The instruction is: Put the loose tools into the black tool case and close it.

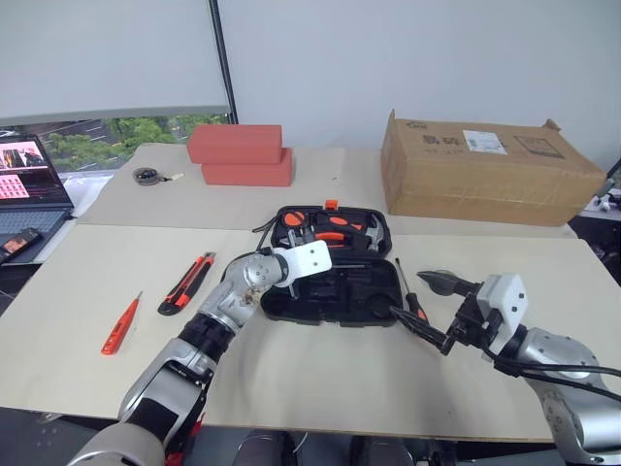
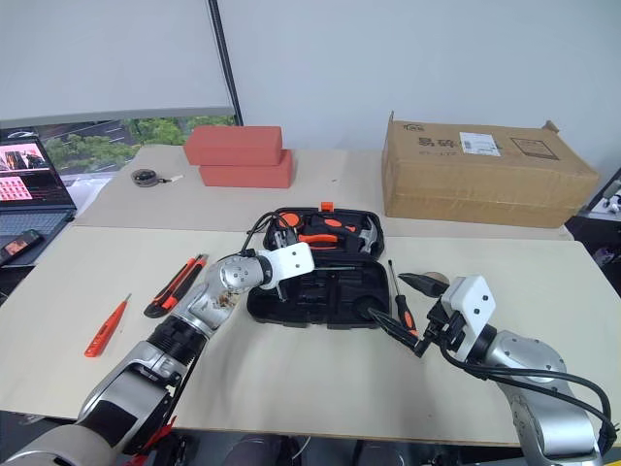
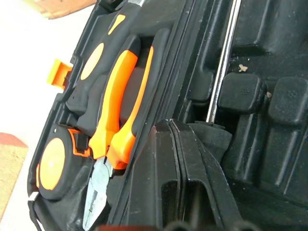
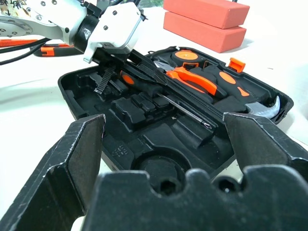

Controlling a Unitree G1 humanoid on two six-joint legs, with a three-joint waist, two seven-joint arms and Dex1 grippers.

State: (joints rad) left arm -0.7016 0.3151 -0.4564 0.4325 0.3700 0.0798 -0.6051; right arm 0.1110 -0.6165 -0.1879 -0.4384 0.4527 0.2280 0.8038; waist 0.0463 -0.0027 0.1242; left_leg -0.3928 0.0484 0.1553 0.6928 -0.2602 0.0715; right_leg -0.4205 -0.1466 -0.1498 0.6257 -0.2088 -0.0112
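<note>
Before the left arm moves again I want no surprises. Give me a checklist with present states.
1. Black tool case open and flat on the table: ok.
2. Left gripper jaws shut over the case, at a screwdriver lying in a recess; whether they grip it: cannot tell.
3. Right gripper jaws open, empty: ok.
4. All loose tools packed: not ok. Utility knife, small orange screwdriver and slim screwdriver lie outside.
5. Ready to close: not ok.
</note>
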